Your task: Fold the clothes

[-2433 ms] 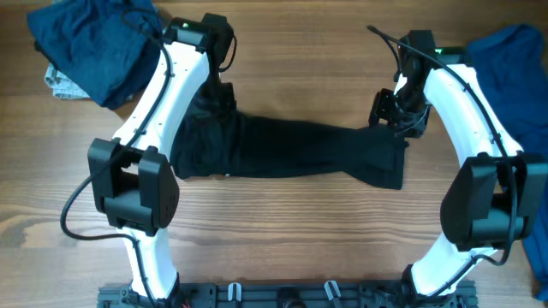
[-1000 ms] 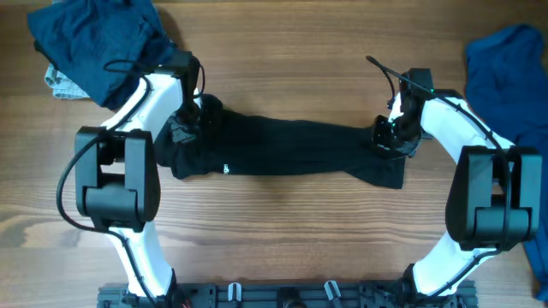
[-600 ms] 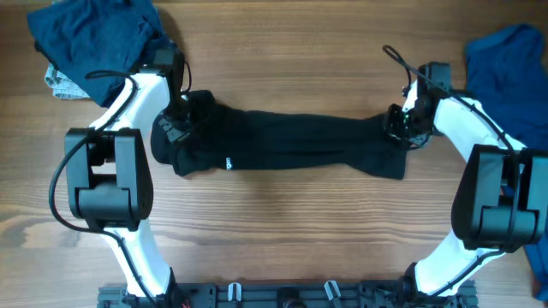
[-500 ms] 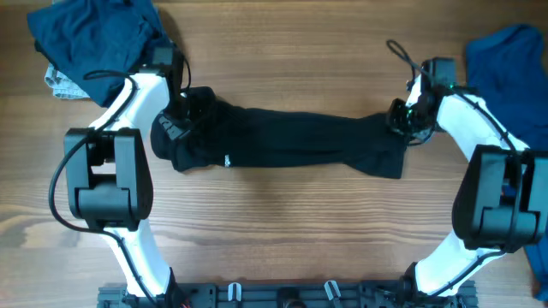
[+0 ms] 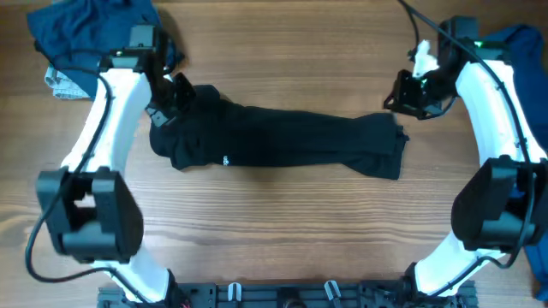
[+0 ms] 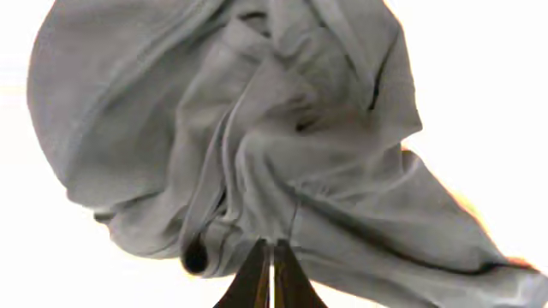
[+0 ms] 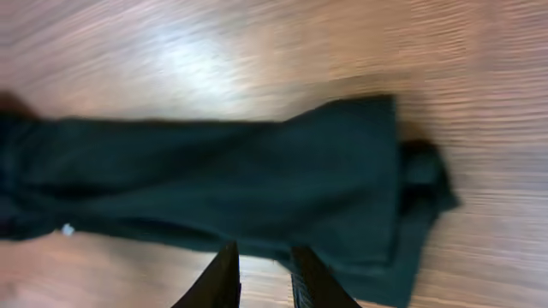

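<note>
Wooden table [image 5: 274,222], warm brown, grain running 9 to 3 o'clock. Black rail [image 5: 282,295] with clips along 6 o'clock edge. Bright, even light.

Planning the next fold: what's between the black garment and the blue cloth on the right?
Overhead view: only the right arm and right pincer, over bare wooden table, separate the black garment from the blue cloth.

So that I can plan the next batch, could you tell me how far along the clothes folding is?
Done: the black garment lies narrowed into a long band. In hand: the left gripper hovers shut and empty over its left end; the right gripper hovers open, clear of its right end. Left: folding the band shorter, then the crumpled blue heap at the far left and the blue garment at the right edge.
</note>
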You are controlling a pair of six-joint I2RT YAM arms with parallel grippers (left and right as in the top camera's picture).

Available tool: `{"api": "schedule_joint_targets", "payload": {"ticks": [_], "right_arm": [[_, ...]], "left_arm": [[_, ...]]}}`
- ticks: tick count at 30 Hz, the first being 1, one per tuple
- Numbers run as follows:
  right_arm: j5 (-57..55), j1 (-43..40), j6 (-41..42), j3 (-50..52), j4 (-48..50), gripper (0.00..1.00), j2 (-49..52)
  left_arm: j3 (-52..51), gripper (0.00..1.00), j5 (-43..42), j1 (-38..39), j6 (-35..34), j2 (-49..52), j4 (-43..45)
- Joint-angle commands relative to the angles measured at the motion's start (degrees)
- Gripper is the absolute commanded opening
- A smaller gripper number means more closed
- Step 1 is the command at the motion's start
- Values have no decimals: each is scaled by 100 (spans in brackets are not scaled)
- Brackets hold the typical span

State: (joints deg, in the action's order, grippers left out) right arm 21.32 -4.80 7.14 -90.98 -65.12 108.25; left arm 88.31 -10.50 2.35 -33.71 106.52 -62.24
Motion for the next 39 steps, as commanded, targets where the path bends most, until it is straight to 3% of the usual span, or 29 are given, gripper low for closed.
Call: {"api": "schedule_joint_targets", "payload": {"ticks": [1, 9, 13, 18, 25, 36, 39], "right_arm": [[382, 258, -114, 485, 382, 21, -83], [420, 634, 669, 1884, 1851, 21, -79], [282, 623, 822, 2205, 2162, 20, -72], [-750, 619, 1305, 2398, 2177, 21, -72], [-1121, 619, 1405, 2398, 2188, 21, -72], [-1539, 619, 1403, 2398, 2090, 21, -72], [-1565, 614, 1408, 2398, 2041, 22, -72]], "left_arm": [[35, 4, 212, 184, 70, 129, -144], [-179, 6, 118, 1117, 22, 612, 424], [-181, 5, 271, 1187, 22, 903, 651], [-186, 7, 813, 986, 22, 1182, 833], [-186, 6, 2498, 586, 24, 1211, 979], [-162, 4, 3508, 350, 22, 879, 1292], [-162, 4, 3436, 354, -544, 177, 966]]}}
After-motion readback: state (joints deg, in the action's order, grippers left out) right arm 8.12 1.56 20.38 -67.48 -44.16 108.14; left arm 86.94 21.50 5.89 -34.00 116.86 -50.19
